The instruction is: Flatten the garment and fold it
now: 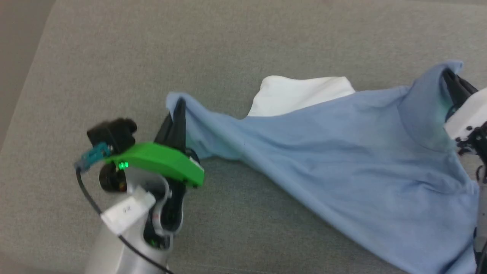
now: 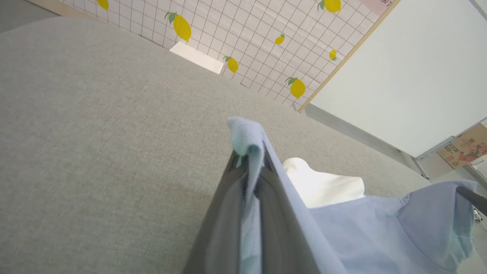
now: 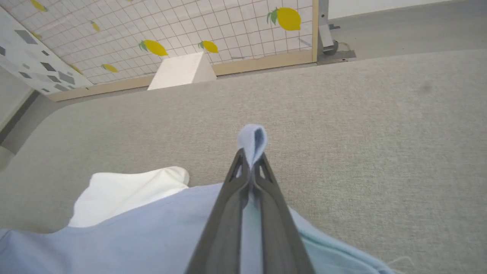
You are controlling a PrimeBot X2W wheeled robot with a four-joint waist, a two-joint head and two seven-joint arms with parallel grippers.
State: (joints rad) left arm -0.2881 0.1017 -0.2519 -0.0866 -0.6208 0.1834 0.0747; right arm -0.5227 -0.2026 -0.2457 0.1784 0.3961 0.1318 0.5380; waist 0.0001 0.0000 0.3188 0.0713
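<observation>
Left end effector (image 1: 179,108): clamped tight on one corner of the garment (image 1: 342,152), over the left-centre of the grey cloth-covered tabletop (image 1: 114,57), well in from its rounded far-left corner. A green housing (image 1: 159,161) and a black cable (image 1: 87,194) cover the wrist, so the finger bases are hidden in the head view. The left wrist view shows the left end effector (image 2: 249,160) with both fingers pressed together, blue cloth sandwiched between them and a small tuft poking past the tips. Which part of the shirt this corner is cannot be made out. Garment: light blue, soft, finely creased, strung between the two pinched corners from the tabletop's centre toward its right side. The left stretch is narrow, twisted and raised, with shadow beneath. It widens to the right and drapes down toward the near edge, where it is cut off at the picture's bottom and right. White inner patch (image 1: 300,95) shows beyond the far edge of the blue cloth, lying on the tabletop, its lower part hidden behind the blue. Right end effector (image 1: 454,85): partly cut off and blurred at the right of the head view, with its fingertips buried in a raised fold. The right wrist view shows the right end effector (image 3: 251,160) fully closed on the garment (image 3: 133,239), with a small loop of blue standing above the tips. A lemon-print grid panel (image 3: 190,26) and a white block (image 3: 182,70) lie beyond the tabletop's far edge.
</observation>
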